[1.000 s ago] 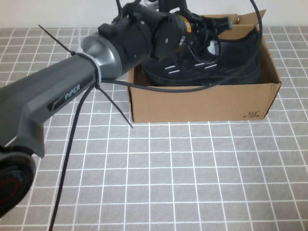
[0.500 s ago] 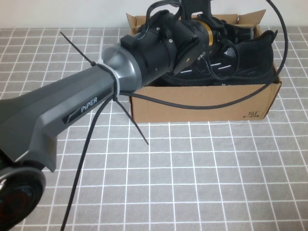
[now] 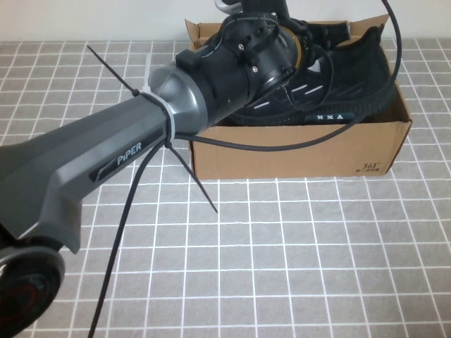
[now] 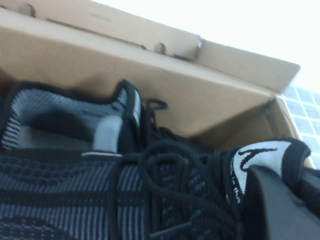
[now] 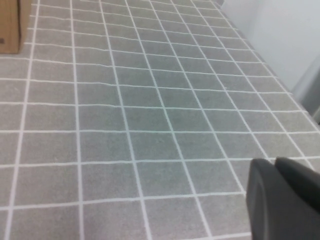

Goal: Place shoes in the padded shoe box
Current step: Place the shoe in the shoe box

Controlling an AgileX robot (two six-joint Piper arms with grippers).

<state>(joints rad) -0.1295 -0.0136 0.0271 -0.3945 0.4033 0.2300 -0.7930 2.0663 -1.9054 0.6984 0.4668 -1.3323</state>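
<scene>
Crowding shoes [image 3: 331, 84] in box [image 3: 296, 151], left pincer [image 3: 282, 21]; grip unclear; right pincer [image 5: 285, 200] aside.

Black knit shoes [image 3: 338, 84] lie inside the open brown cardboard box [image 3: 296, 151].

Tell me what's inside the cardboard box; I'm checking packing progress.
The padded shoe box holds black shoes with laces. The left gripper reaches in, hiding its floor and padding. The right gripper hovers over grey tiles.

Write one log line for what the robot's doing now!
left gripper: over box, at shoe | shoe: tilted in box | right gripper: parked over floor
</scene>
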